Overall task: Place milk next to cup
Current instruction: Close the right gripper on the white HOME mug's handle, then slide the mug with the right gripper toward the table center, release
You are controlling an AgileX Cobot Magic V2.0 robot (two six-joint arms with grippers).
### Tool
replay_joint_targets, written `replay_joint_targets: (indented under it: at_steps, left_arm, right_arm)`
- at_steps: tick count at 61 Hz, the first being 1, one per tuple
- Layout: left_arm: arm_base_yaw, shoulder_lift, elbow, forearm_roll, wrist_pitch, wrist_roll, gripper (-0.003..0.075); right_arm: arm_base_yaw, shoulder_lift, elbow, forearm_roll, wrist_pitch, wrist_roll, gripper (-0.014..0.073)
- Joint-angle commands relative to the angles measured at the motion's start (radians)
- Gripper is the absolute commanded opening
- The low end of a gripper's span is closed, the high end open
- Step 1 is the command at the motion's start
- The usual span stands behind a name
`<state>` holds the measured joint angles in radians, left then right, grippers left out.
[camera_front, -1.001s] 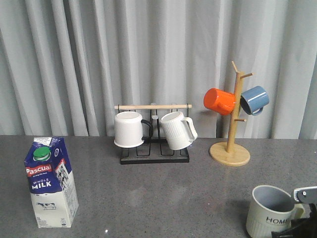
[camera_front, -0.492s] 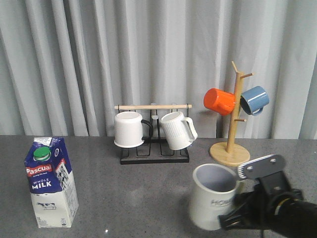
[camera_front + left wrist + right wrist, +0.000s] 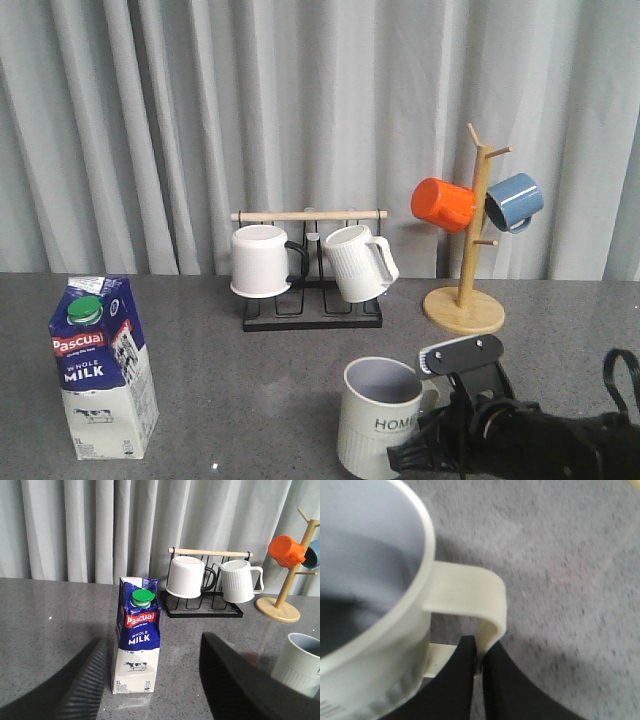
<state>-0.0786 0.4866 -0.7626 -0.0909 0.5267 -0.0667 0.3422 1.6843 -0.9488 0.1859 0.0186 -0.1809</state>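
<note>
Front view. Milk: tall gable-top carton, blue over white, green round cap, upright at near left of the grey speckled table. Cup: cream ribbed mug, pale grey-blue inside, black "HOME" lettering, upright at near centre-right, well apart from the milk with bare table between. Right gripper: black, at the cup's handle side. Far centre: black wire rack with wooden bar, two white mugs. Far right: wooden mug tree, orange and blue mugs. Pleated grey curtain behind.

Left wrist view. Left gripper: fingers spread wide, holding nothing, the milk standing between and beyond them; cup at the right edge.

Right wrist view. Black fingers pinched together on the cup's flat strap handle.
</note>
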Motion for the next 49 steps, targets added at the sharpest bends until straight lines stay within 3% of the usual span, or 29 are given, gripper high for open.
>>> replay_joint_targets:
  at_steps: [1, 24, 49]
  left_arm:
    - [-0.002, 0.012, -0.031, -0.005, -0.062, -0.001, 0.0409]
    - [-0.002, 0.012, -0.031, -0.005, -0.059, -0.001, 0.0409]
    - [-0.002, 0.012, -0.031, -0.005, -0.038, -0.001, 0.0409]
  right_arm:
    - [0.000, -0.023, -0.064, -0.003, -0.032, -0.019, 0.0008]
    - [-0.001, 0.007, -0.081, -0.010, 0.043, -0.051, 0.0088]
    - [-0.001, -0.024, -0.081, -0.003, 0.114, -0.057, 0.0344]
